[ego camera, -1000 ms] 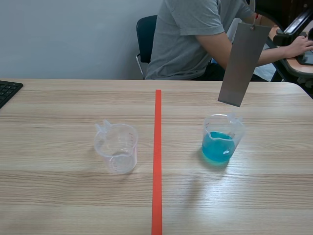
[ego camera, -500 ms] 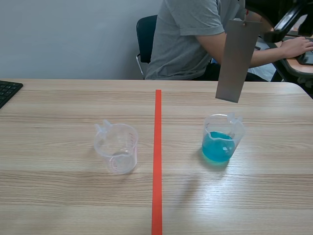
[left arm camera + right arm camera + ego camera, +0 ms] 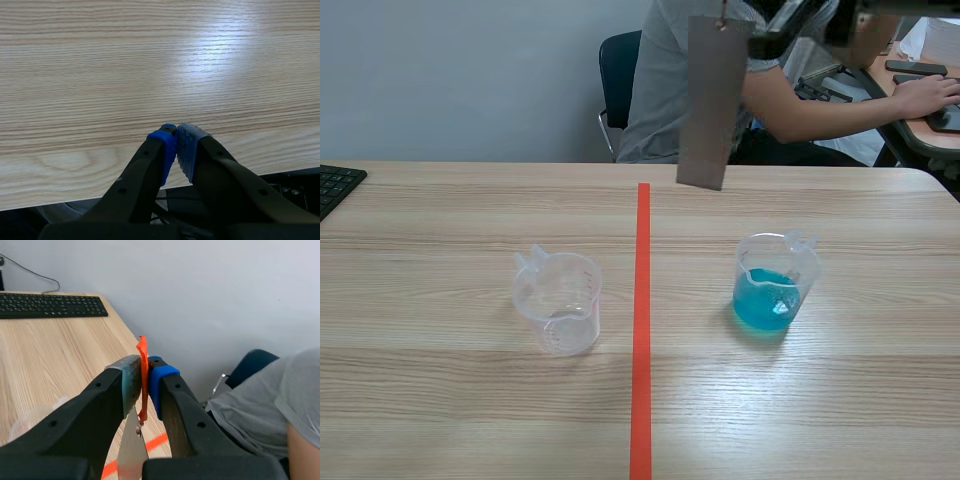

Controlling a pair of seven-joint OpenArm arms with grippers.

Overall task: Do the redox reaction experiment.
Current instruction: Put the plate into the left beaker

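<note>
While my right pincer [image 3: 144, 382] clenches the orange tag [image 3: 143, 360] of the grey metal strip [image 3: 712, 100], the strip hangs high, well apart from the blue-liquid beaker [image 3: 775, 285] | left pincer [image 3: 176, 145] closed on nothing | step, I judge: carrying; next: centre strip over beaker mouth; lower gently

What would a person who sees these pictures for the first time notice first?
A grey metal strip hangs high above the table, its orange ribbon pinched in the right pincer. Right of the red tape line stands a beaker of blue liquid; left of it, an empty beaker.
</note>
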